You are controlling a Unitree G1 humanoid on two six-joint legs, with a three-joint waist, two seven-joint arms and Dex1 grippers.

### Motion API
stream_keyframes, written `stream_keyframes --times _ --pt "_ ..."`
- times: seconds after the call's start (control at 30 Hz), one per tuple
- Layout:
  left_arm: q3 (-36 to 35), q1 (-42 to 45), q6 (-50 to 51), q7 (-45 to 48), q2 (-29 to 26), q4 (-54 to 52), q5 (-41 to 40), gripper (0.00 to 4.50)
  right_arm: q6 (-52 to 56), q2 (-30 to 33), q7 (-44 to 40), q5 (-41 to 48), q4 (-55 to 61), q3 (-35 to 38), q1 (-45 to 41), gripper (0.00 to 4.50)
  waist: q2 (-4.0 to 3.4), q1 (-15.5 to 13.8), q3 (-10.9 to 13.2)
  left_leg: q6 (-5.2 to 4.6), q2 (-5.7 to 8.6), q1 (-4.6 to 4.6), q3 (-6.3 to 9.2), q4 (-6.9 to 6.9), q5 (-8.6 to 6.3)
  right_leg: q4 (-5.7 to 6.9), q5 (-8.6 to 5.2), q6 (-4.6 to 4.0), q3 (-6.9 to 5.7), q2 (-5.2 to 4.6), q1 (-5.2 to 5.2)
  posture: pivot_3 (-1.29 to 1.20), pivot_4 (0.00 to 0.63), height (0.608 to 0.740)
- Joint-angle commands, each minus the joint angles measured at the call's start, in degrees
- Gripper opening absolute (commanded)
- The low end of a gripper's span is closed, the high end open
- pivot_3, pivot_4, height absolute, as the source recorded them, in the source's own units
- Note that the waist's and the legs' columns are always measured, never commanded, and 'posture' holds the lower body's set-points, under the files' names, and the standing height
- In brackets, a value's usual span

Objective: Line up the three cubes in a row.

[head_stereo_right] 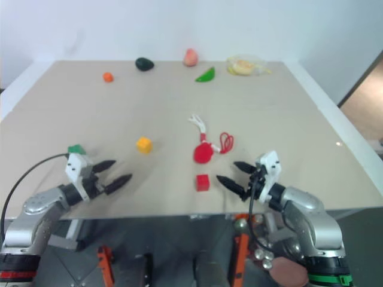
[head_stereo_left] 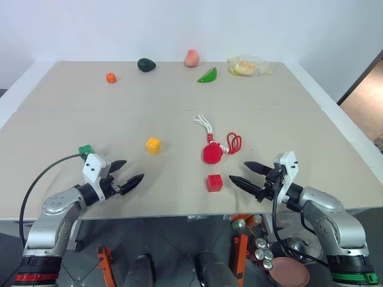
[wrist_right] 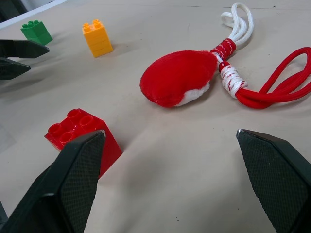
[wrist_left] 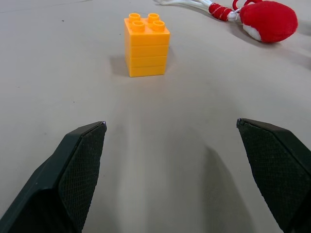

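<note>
Three cubes lie scattered on the tabletop point(head_stereo_left: 179, 197), not yet in a row: the yellow cube point(head_stereo_left: 153, 145) near the middle, the green cube point(head_stereo_left: 85, 149) toward my left edge, the red cube point(head_stereo_left: 214, 183) near the front edge. I judge each a light, rigid plastic brick with smooth flat sides and a studded top; the sides may slip a little, so I would pinch across two opposite side faces, low on the body, not on the studs. A red round toy point(head_stereo_left: 212, 153) with white cord sits behind the red cube, right of the yellow one, and could snag. My left hand point(head_stereo_left: 127, 176) hovers just beside the green cube, fingers spread wide, holding nothing, aimed at the yellow cube. My right hand point(head_stereo_left: 245, 175) hangs just beside the red cube, equally spread and empty.
</note>
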State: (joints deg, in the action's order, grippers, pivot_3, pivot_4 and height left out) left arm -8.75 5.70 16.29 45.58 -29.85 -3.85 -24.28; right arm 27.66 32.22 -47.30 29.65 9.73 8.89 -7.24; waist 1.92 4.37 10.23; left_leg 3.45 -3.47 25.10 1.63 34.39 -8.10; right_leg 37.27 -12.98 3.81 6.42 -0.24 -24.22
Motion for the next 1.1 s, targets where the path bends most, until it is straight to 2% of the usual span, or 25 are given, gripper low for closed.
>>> stream_keyframes --times 0.03,0.2,0.27,0.43,0.73,0.93,1.1 --pt "-1.2 3.9 1.3 3.1 -2.2 -3.7 -3.5 4.44 0.5 2.5 -1.7 1.9 2.4 1.4 -3.2 4.50 0.00 0.0 0.0 0.00 0.00 0.00 0.00 0.00 0.00 0.00 0.00 0.00 0.00 0.00 0.00 0.00 0.150 0.740" --pt "1.3 8.8 2.4 10.7 -6.5 -5.2 -5.3 4.44 0.1 5.5 -3.6 0.9 -2.0 1.2 -10.9 4.50 -0.07 0.0 0.1 -0.07 0.01 0.01 0.00 0.07 0.12 0.02 0.18 0.03 0.00 0.00 0.00 0.00 0.150 0.740" --pt "2.9 9.5 1.0 12.5 -7.1 -5.4 -4.1 4.44 -0.8 5.9 -3.7 -0.5 -4.3 0.1 -13.7 4.50 -0.08 0.1 0.1 -0.06 0.01 -0.17 -0.03 0.05 0.10 0.00 0.14 0.03 0.00 0.00 0.15 0.00 0.150 0.740" --pt "6.7 11.5 -1.5 16.0 -7.5 -5.3 -2.0 4.44 -4.2 5.1 -4.7 -6.0 -10.9 -5.1 -21.4 4.50 -0.11 0.1 0.1 -0.07 0.00 0.03 -0.04 0.01 0.10 0.01 0.13 0.05 0.01 0.01 -0.04 0.00 0.150 0.740" --pt "9.8 12.8 -4.7 18.3 -6.5 -5.0 -0.3 4.44 -12.3 0.9 -10.7 -15.1 -29.4 -15.1 -34.2 4.50 -0.13 0.1 0.1 -0.08 0.00 0.04 -0.05 0.02 0.11 0.01 0.12 0.09 0.03 0.03 -0.03 0.00 0.150 0.740" --pt "10.1 11.4 -5.8 17.4 -6.0 -5.7 0.3 4.44 -16.0 -0.8 -14.6 -18.8 -39.2 -17.6 -38.8 4.50 -0.14 0.1 0.1 -0.08 0.00 0.07 -0.03 -0.01 0.10 0.01 0.08 0.14 0.03 0.03 -0.03 0.00 0.150 0.740" --pt "9.8 10.2 -5.9 16.5 -5.8 -6.7 0.3 4.44 -17.2 -1.8 -16.7 -22.1 -44.0 -20.1 -39.5 4.50 -0.15 0.1 0.1 -0.08 0.00 0.05 -0.02 -0.01 0.10 0.03 0.08 0.15 0.03 0.04 -0.02 0.00 0.150 0.740"
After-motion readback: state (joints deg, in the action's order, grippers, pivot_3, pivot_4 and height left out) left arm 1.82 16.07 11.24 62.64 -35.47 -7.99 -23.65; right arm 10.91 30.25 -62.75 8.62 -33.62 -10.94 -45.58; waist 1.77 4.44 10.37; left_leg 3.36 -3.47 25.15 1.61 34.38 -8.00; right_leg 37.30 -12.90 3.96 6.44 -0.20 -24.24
